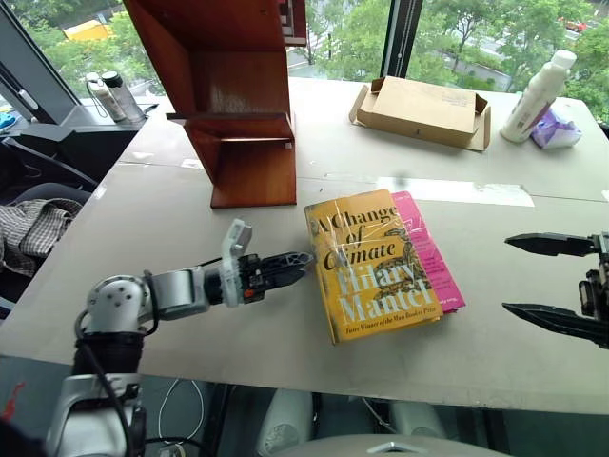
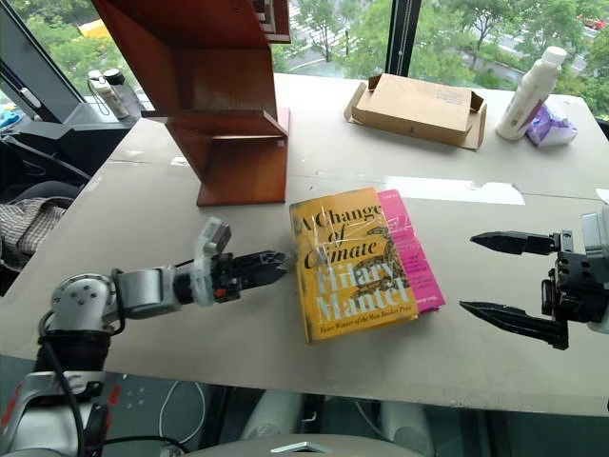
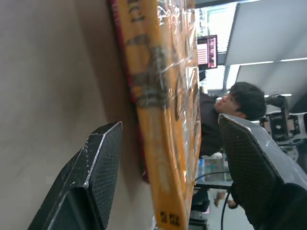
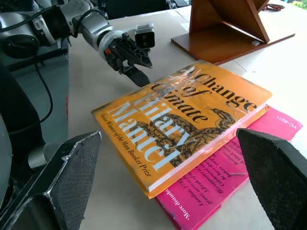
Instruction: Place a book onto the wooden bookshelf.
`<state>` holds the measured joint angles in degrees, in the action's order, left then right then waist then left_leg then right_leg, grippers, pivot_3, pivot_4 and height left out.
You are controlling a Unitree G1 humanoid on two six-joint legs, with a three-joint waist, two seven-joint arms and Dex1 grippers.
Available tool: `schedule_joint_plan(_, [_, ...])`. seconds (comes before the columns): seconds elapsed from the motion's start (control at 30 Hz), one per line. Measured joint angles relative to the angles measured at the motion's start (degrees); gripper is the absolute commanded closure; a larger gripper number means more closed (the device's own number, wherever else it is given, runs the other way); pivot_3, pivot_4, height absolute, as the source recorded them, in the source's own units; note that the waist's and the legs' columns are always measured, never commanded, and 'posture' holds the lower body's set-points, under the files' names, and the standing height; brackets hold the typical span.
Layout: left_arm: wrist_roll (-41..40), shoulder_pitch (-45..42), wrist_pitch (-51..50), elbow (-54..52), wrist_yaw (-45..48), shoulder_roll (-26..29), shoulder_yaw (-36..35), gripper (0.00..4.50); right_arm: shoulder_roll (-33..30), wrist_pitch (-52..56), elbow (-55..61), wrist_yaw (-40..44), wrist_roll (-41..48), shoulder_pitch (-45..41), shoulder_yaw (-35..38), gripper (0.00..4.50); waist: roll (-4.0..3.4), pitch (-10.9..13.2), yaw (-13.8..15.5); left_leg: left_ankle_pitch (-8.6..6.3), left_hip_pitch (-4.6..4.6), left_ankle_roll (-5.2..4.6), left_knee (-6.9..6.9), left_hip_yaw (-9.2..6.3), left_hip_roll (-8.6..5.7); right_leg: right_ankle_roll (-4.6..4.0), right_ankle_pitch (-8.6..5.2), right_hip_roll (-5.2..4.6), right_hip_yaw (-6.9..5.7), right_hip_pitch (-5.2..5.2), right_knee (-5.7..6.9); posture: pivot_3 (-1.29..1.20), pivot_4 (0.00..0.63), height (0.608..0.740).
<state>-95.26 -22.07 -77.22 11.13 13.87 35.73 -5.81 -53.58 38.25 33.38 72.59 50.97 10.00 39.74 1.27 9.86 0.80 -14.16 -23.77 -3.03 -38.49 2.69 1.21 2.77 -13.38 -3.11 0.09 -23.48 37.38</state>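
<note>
Your left gripper (image 1: pixel 303 259) lies low over the table (image 1: pixel 171 228), pointing level toward the book (image 1: pixel 373 262). Its fingers stand apart and hold nothing; in the left wrist view they bracket the book's near edge, one finger beside the table surface, one above the cover. The tips are just beside the book's spine-side long edge, apart from it.

The book lies flat atop a magenta-pink book (image 1: pixel 433 252), its long axis running away from you, toward the wooden bookshelf (image 1: pixel 238 105) beyond.

Your right gripper (image 2: pixel 495 276) hangs wide open and empty, well apart from the book's opposite side. The left arm is nearer.
</note>
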Motion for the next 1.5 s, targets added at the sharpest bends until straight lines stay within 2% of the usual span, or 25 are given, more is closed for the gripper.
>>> schedule_joint_plan(0.1, [4.2,-3.2,-0.1,2.5,0.8,-4.8,2.0,1.20,0.5,0.0,1.2,-1.3,0.7,1.9,1.0,0.03,-0.02,0.0,0.0,0.00,0.02,0.00,0.01,0.02,-0.02,0.13,0.07,0.04,0.02,0.00,0.01,0.00,0.150,0.740])
schedule_joint_plan(0.13, [5.8,-3.8,-0.1,3.5,1.4,-6.6,2.7,1.61,0.6,0.0,1.9,-1.8,1.0,2.5,1.2,0.00,-0.01,0.0,0.0,0.00,0.01,0.00,0.01,0.00,-0.02,0.13,0.07,0.06,0.01,0.00,0.02,0.00,0.150,0.740])
schedule_joint_plan(0.2, [8.6,-4.2,-0.1,4.1,2.7,-8.6,3.6,2.11,0.7,0.0,3.0,-2.7,1.7,3.1,1.5,0.00,-0.01,0.0,0.0,0.00,0.03,0.00,0.01,0.01,-0.01,0.12,0.07,0.07,0.04,0.00,0.02,0.00,0.150,0.740])
schedule_joint_plan(0.27, [10.4,-4.5,0.0,4.3,5.1,-9.3,3.2,3.30,0.6,0.2,3.8,-3.6,2.5,3.8,2.1,0.00,-0.01,0.0,0.0,0.00,0.04,0.00,0.01,-0.01,-0.01,-0.04,-0.03,0.07,0.04,0.00,0.04,0.00,0.150,0.740])
schedule_joint_plan(0.33, [11.1,-4.3,-0.2,4.2,6.3,-9.5,2.5,3.71,0.6,0.2,4.2,-4.3,3.3,4.1,2.5,0.00,-0.01,0.0,0.0,0.00,0.03,0.00,0.00,-0.01,0.00,-0.06,-0.04,0.06,0.04,-0.01,0.04,0.00,0.150,0.740])
schedule_joint_plan(0.47, [11.4,-3.2,-1.2,3.3,7.9,-9.2,0.1,3.74,0.5,0.3,4.4,-5.4,3.8,4.9,3.1,0.00,0.00,0.0,-0.1,0.00,0.02,0.00,0.00,0.00,0.00,-0.06,-0.04,0.02,0.07,-0.02,0.03,0.00,0.150,0.740])
schedule_joint_plan(0.57, [8.6,-3.1,-2.3,-0.6,8.0,-5.8,-3.7,3.74,1.5,0.2,4.0,-7.5,4.8,4.8,3.1,0.00,0.05,0.0,0.0,0.00,-0.02,0.01,0.00,-0.08,0.04,-0.07,-0.04,-0.05,0.06,-0.05,0.04,0.00,0.150,0.740])
schedule_joint_plan(0.7, [4.5,-9.6,-2.7,-6.6,7.0,-1.0,-6.4,3.74,3.3,0.0,1.6,-10.5,5.9,3.5,3.4,0.00,0.08,0.0,0.5,0.01,-0.05,0.01,-0.04,-0.12,-0.05,-0.08,-0.04,-0.12,0.05,0.00,0.03,0.00,0.150,0.740])
schedule_joint_plan(0.77, [4.5,-19.2,-2.3,-10.4,6.0,0.4,-5.4,3.74,4.4,-1.0,-1.7,-12.4,6.1,0.8,3.9,0.00,0.21,0.1,0.9,0.00,-0.23,-0.01,-0.25,-0.19,-0.08,-0.08,-0.04,-0.05,-0.10,0.00,-0.05,0.00,0.150,0.740])
schedule_joint_plan(0.83, [14.3,-29.8,3.0,-17.0,8.2,2.7,-0.2,3.74,5.1,-2.9,-5.7,-12.6,5.5,-0.6,4.5,0.00,0.36,0.2,1.3,0.00,-0.27,-0.02,-0.30,-0.18,-0.22,-0.07,-0.02,0.04,-0.10,0.06,-0.23,0.00,0.150,0.740])
schedule_joint_plan(0.9, [30.3,-39.4,13.8,-22.9,13.1,6.6,7.2,3.74,5.6,-5.4,-9.5,-12.2,3.3,-0.7,5.0,0.00,0.21,0.1,1.3,-0.01,-0.18,-0.03,-0.19,0.02,-0.40,-0.04,-0.01,0.07,0.11,0.12,-0.43,0.00,0.150,0.740])
schedule_joint_plan(0.97, [46.8,-46.5,27.1,-24.4,18.7,9.8,13.7,3.74,6.4,-7.7,-12.4,-11.9,1.1,-1.0,4.8,0.00,0.01,0.0,1.0,0.08,0.01,0.11,0.15,0.18,-0.52,0.09,-0.04,0.06,0.38,0.11,-0.54,0.00,0.150,0.740])
schedule_joint_plan(1.03, [56.6,-49.5,34.9,-24.4,21.5,11.6,17.9,3.74,6.6,-9.0,-13.9,-11.8,0.4,-2.8,3.9,0.00,-0.01,0.0,0.4,0.09,0.00,0.14,0.20,0.14,-0.51,0.28,0.02,0.13,0.41,0.07,-0.55,0.00,0.150,0.740])
schedule_joint_plan(1.07, [67.1,-51.8,43.0,-23.8,23.3,14.1,22.8,3.74,6.8,-10.6,-15.1,-11.9,-0.7,-5.8,2.6,0.00,-0.03,0.0,-0.1,0.09,-0.03,0.15,0.23,0.14,-0.48,0.29,0.02,0.19,0.45,0.01,-0.55,0.00,0.150,0.740])
schedule_joint_plan(1.17, [87.4,-54.3,56.9,-20.3,28.4,18.9,30.4,3.74,7.3,-15.6,-17.9,-11.8,-3.6,-11.5,-1.1,0.00,-0.14,0.0,-0.5,-0.02,0.05,-0.04,0.32,0.00,-0.52,0.32,0.02,0.35,0.74,-0.05,-0.55,0.00,0.150,0.740])
schedule_joint_plan(1.2, [90.7,-54.3,59.3,-19.1,30.0,19.5,31.5,3.74,7.5,-16.5,-18.8,-11.8,-4.3,-12.2,-1.9,0.00,-0.16,0.1,-0.3,-0.03,0.00,-0.05,0.31,-0.01,-0.49,0.34,0.01,0.35,0.70,-0.09,-0.51,0.00,0.150,0.740])
schedule_joint_plan(1.23, [91.9,-54.3,60.0,-18.7,30.5,19.8,31.9,3.74,7.6,-16.8,-19.0,-11.8,-4.5,-12.5,-2.3,0.00,-0.13,0.1,-0.3,-0.04,-0.04,-0.07,0.27,0.00,-0.47,0.35,0.01,0.36,0.68,-0.12,-0.50,0.00,0.150,0.740])
schedule_joint_plan(1.27, [98.8,-54.8,61.3,-17.2,33.6,22.3,34.7,3.74,8.1,-18.3,-21.1,-11.5,-5.5,-15.0,-4.2,0.00,-0.10,0.1,-0.4,-0.04,-0.08,-0.08,0.22,0.04,-0.45,0.36,0.01,0.40,0.71,-0.14,-0.50,0.00,0.150,0.740])
schedule_joint_plan(1.33, [105.5,-55.2,60.0,-15.7,37.5,24.8,37.3,3.74,8.2,-20.0,-23.5,-11.1,-6.4,-17.7,-5.6,0.00,-0.18,0.2,-0.5,-0.05,-0.07,-0.10,0.18,0.11,-0.51,0.39,0.00,0.39,0.79,-0.14,-0.50,0.00,0.150,0.740])
schedule_joint_plan(1.5, [117.6,-55.1,47.9,-14.2,48.7,26.2,38.1,3.74,8.5,-24.8,-30.2,-9.0,-8.7,-25.3,-9.5,0.00,-0.11,0.3,0.0,-0.08,-0.17,-0.14,0.14,0.05,-0.46,0.48,-0.04,0.35,0.70,-0.18,-0.50,0.00,0.150,0.740])
